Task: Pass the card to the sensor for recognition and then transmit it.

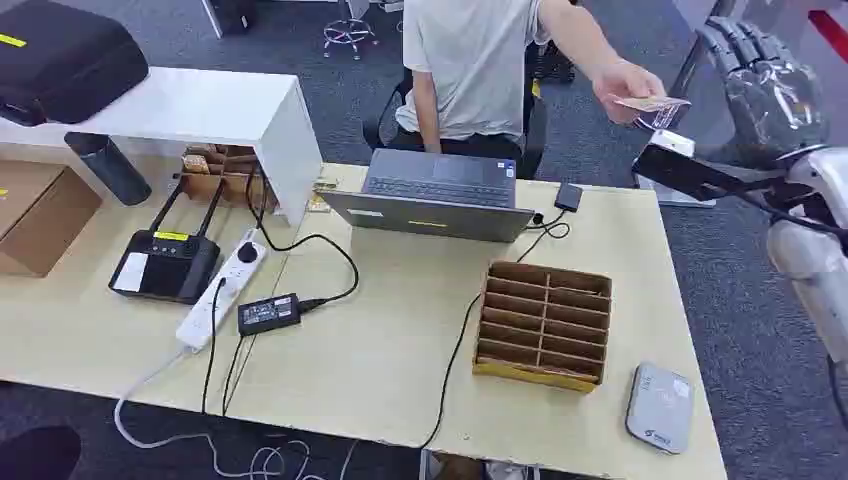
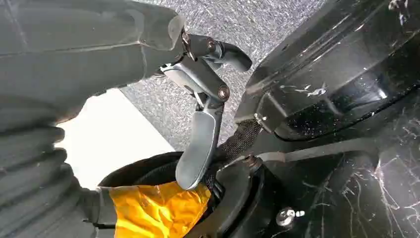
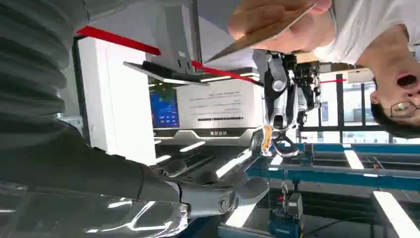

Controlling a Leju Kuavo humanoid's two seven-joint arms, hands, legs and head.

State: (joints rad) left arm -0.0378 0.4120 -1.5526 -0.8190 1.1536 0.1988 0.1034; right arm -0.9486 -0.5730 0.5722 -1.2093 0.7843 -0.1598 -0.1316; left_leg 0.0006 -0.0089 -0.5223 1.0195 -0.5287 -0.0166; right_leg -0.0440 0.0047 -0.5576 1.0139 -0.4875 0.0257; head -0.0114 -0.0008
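Beyond desk: card in person's hand, lying flat, just left of raised right hand, fingers spread, empty; left hand hanging, empty.

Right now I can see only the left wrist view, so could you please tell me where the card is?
Observer: A person's hand is holding the card out past the table's far right corner.
Operator: Thank you. Is the right hand near it?
Observer: Yes. The right hand is raised just beside the card, apart from it and holding nothing.
Operator: And where is the sensor, please?
Observer: The grey sensor pad lies flat on the table near its front right corner, next to the cardboard divider box.
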